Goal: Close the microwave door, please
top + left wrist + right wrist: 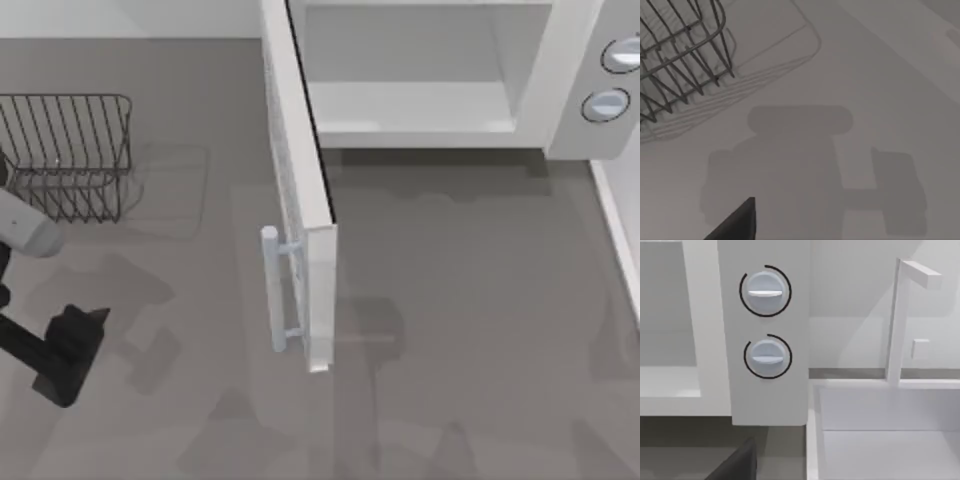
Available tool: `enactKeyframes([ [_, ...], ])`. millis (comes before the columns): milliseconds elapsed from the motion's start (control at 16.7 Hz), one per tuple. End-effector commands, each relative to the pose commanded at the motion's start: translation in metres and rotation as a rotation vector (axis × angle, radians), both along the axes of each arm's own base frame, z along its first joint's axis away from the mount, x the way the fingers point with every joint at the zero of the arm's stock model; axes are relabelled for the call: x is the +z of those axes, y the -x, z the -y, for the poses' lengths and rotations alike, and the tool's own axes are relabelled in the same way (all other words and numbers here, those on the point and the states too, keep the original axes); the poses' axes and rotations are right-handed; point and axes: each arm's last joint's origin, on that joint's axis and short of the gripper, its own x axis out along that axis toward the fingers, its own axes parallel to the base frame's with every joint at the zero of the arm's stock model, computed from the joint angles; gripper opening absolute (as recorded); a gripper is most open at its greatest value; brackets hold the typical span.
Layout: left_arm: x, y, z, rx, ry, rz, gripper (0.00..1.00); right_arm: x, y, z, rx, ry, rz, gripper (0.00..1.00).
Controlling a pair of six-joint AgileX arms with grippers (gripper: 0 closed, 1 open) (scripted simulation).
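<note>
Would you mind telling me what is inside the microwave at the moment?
The microwave stands open, and its pale cavity looks bare: floor and back wall, nothing on them. The door edge hides the cavity's left side.

Microwave door (300,190) juts forward from microwave (560,100) — wire rack (70,150) far left.

No readable txt, labels or nos. anywhere.

Dark wire rack basket (68,152), open grid of thin metal rods, resting on the grey table surface (470,330) at upper left of the top view; white rectangular sink-like basin (880,430) at that view's right edge.
</note>
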Motion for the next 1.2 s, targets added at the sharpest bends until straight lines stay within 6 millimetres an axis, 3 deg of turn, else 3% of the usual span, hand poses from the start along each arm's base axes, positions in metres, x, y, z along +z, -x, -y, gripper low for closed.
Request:
enactKeyframes([
  [300, 0.037, -0.049, 0.026, -0.263, -0.099, -0.252, 1.00, 0.000, 0.000, 0.000, 0.000, 0.000, 0.000, 1.00],
  [600, 0.069, -0.102, 0.059, -0.508, -0.143, -0.395, 1.00, 0.000, 0.000, 0.000, 0.000, 0.000, 0.000, 1.00],
  [900, 0.101, -0.142, 0.088, -0.696, -0.150, -0.392, 1.00, 0.000, 0.000, 0.000, 0.000, 0.000, 0.000, 1.00],
  [1200, 0.131, -0.159, 0.103, -0.807, -0.150, -0.300, 1.00, 0.000, 0.000, 0.000, 0.000, 0.000, 0.000, 1.00],
])
